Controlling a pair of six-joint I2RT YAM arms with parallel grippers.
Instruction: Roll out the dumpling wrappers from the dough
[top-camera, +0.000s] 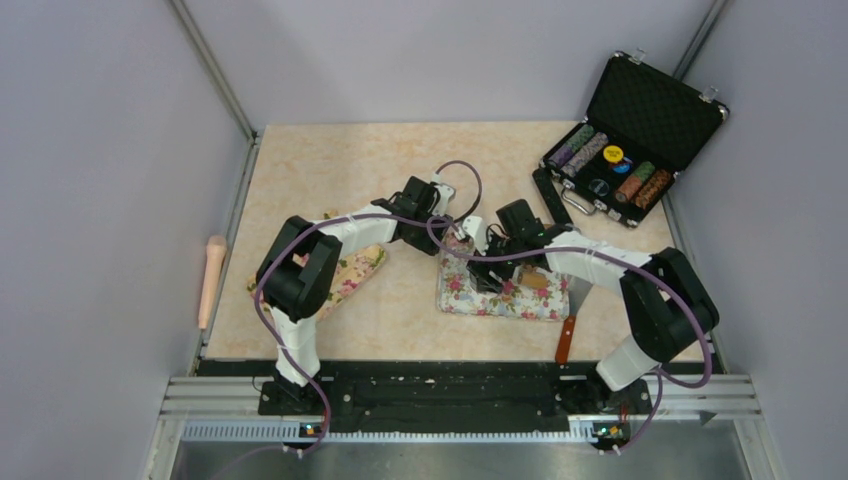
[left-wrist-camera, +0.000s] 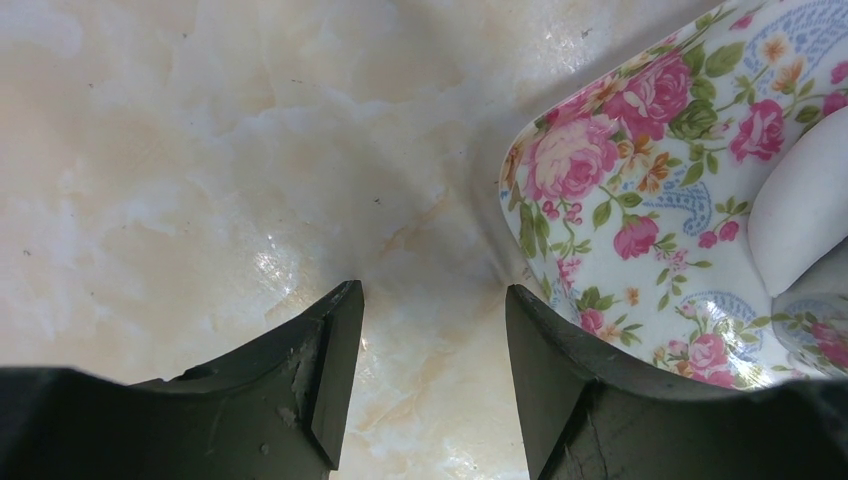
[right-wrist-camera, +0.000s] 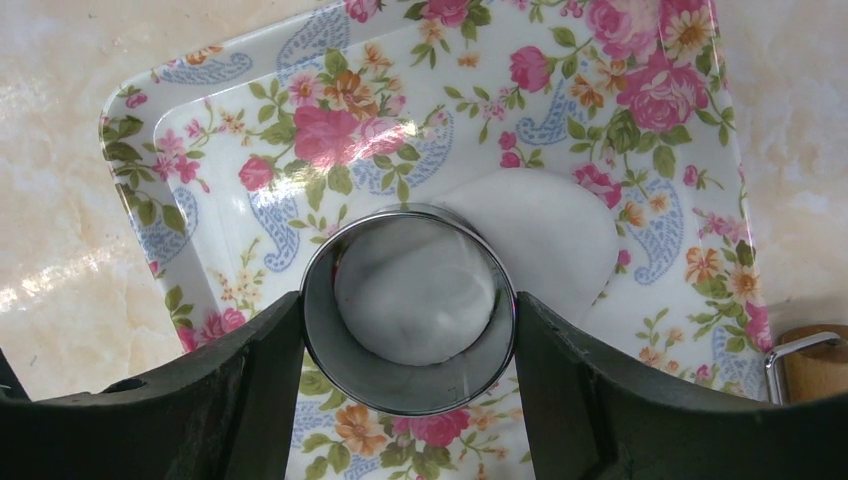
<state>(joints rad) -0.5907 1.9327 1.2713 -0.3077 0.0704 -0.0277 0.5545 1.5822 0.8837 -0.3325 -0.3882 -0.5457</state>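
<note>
Wrapper flat on tray w/ ring cutter atop

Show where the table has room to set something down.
Bare tabletop: the far left, up to the chip case, and the front strip between the floral dish and floral tray. Crowded: the tray, where the left gripper hovers and the right gripper clamps the ring cutter.

Marbled table with floral tray, floral dish, chip case.
</note>
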